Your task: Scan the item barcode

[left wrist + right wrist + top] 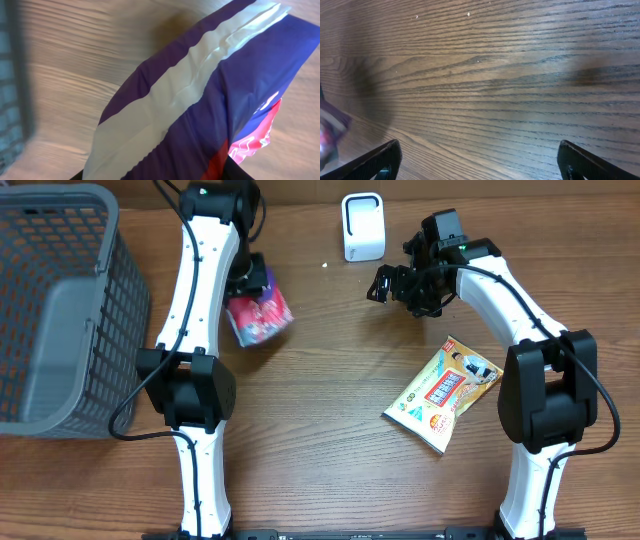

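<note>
Wooden table (330, 380), two grippers.
Left gripper (254, 284) pinches purple snack bag (264, 318) between its fingers; right gripper (392, 284) spread wide, empty.

Wooden table (330, 360): basket (112, 300), scanner (362, 226), yellow packet (443, 395)

Purple packet (210, 95) right up close: shiny plastic film, crinkled along its white seam, light glinting off it. Under it the table (75, 65), brown wood with a fine streaky grain, fairly matt. The yellow bag (443, 395) looks glossy too. Scanner (362, 225) in smooth white plastic, basket (120, 300) in dull grey plastic mesh, arms (195, 280) in smooth white shells.
</note>
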